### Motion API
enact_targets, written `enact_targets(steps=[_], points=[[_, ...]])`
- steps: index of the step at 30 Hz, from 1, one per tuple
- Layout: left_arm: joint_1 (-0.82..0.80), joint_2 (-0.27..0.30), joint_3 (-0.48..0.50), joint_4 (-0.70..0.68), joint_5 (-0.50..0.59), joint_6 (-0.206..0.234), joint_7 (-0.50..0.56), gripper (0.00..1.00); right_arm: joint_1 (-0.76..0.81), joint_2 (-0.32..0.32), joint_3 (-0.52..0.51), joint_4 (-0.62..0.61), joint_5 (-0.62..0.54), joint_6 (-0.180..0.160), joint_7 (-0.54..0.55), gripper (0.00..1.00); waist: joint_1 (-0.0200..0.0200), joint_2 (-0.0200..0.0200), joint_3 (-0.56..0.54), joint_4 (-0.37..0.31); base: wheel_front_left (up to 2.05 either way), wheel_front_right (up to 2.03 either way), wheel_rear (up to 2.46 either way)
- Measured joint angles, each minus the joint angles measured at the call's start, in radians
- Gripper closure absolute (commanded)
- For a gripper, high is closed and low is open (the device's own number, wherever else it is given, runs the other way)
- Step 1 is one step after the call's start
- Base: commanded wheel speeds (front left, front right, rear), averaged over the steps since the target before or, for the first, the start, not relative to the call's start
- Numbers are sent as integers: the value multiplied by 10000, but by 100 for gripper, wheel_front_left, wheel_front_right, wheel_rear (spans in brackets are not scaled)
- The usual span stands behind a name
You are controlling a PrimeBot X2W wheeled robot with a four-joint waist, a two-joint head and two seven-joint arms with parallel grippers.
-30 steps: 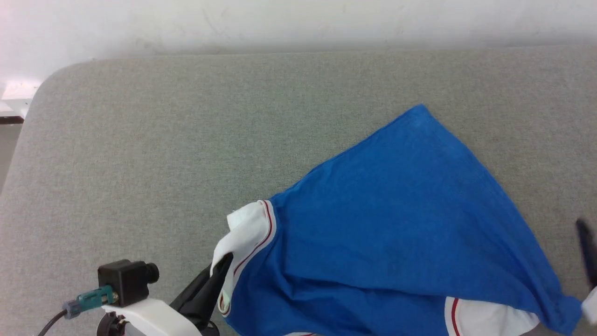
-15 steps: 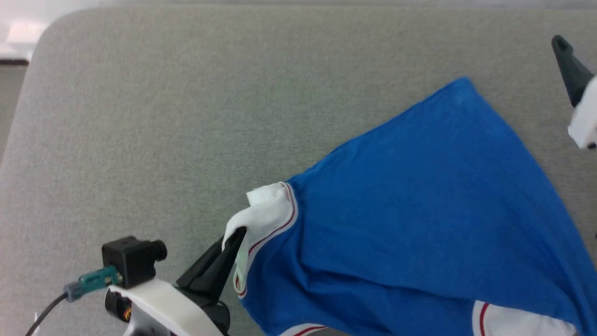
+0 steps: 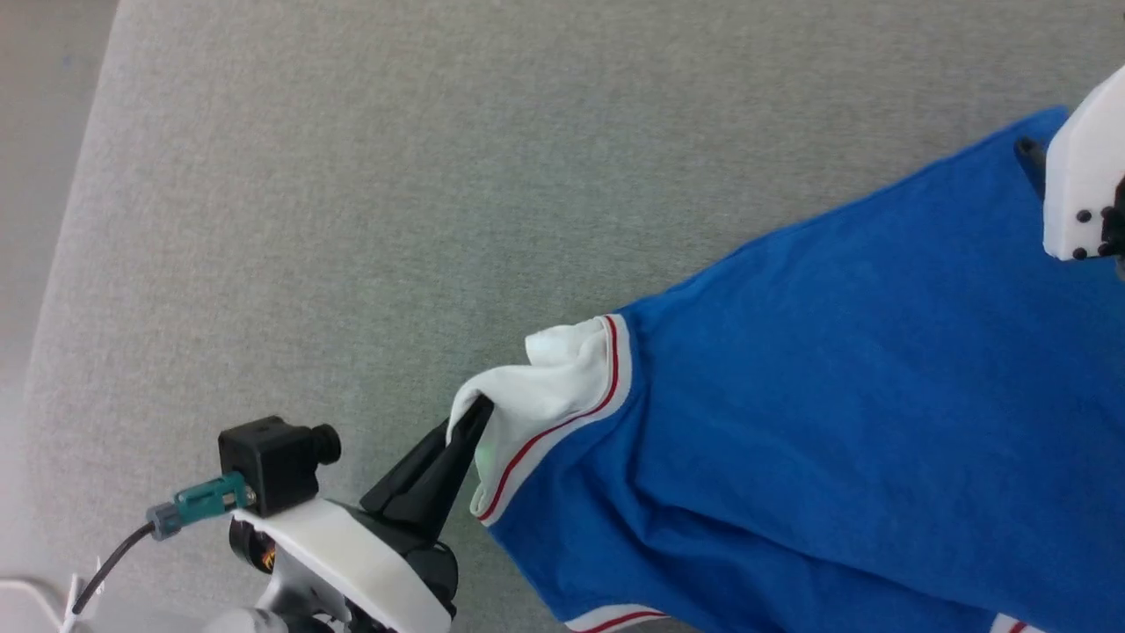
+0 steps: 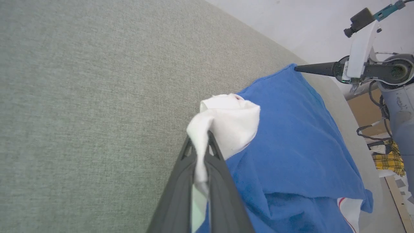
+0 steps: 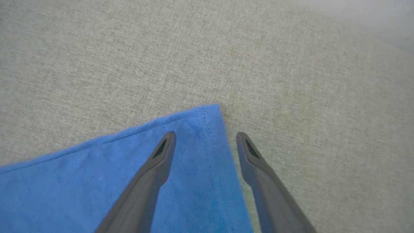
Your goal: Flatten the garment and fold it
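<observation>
Head view, entry for this moment: the garment lies on the grey padded surface, blue body spread out, with one white red-striped sleeve bunched at its edge.

Left gripper — clamped tight on that sleeve. Your left wrist view confirms it: the two dark fingers of the left gripper are pressed together with white sleeve cloth pinched between them and lifted off the surface. The grip is the same as one second ago.

Note the framing has shifted over the last second; that is camera motion, so the garment's apparent slide means nothing.

The real change is the right gripper. One second ago it sat beside the garment's near edge by the other sleeve; now it is at the garment's far hem corner. The left wrist view shows its finger tip at that corner of the garment.

In the right wrist view, the right gripper has its jaws spread wide, holding nothing. One finger is over the blue cloth, the other is over bare grey surface, and the garment's side edge runs between them. You cannot tell from these views whether the fingers touch the cloth.
</observation>
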Motion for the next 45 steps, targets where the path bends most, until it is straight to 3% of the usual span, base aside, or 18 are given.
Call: enact_targets(steps=[2, 3, 5, 6, 11, 17, 26, 30, 33, 39, 45], points=[[-17, -10, 0, 42, -2, -73, -63, 100, 8, -10, -84, 163, 8, 0, 63, 0, 0, 0, 158, 130, 0, 0, 0], [-35, -13, 4, 65, -4, -73, -67, 100, 5, -15, -127, 178, 8, 0, 84, 8, -1, 0, 230, 185, 0, 0, 0], [-58, -17, 10, 102, -10, -77, -77, 100, -49, -50, -194, 151, -10, 0, 82, 95, -3, 0, 353, 267, 0, 0, 0], [-76, -17, 13, 127, -10, -79, -77, 100, -81, -56, -203, 127, -10, 0, 79, 100, -3, 0, 403, 291, 0, 0, 0], [-115, -25, 50, 240, -27, -84, -127, 100, -118, 65, -234, 163, -10, 2, -192, 100, -2, 0, 410, 218, 0, 0, 0], [-130, -27, 443, 272, 12, -8, -564, 100, 51, 337, -353, 305, 184, 2, -1310, 100, -1, 0, -22, -60, 0, 0, 0], [-933, 184, 1183, 539, 479, 825, -660, 100, 197, 773, -418, -416, 1175, 0, -3388, 100, -2, 0, -1350, -581, 0, 0, 0], [-1972, 372, 1296, 901, 1068, 1260, -291, 100, 202, 811, -416, -734, 1369, 0, -4027, 100, -3, 0, -2040, -850, 0, 0, 0], [-2966, 510, 1241, 1292, 1461, 1342, 54, 100, 187, 913, -368, -811, 1532, 0, -4426, 100, -3, 0, -2540, -1069, 0, 0, 0], [-5120, 485, 997, 2299, 2052, 1233, 481, 100, -130, 1043, -144, -696, 1601, 0, -4974, 100, -4, 0, -3449, -1534, 0, 0, 0], [-7510, -44, 769, 4288, 2330, 832, 556, 100, -845, 1097, 407, -50, 1603, 0, -5016, 100, -5, 0, -4292, -2034, 0, 0, 0]])
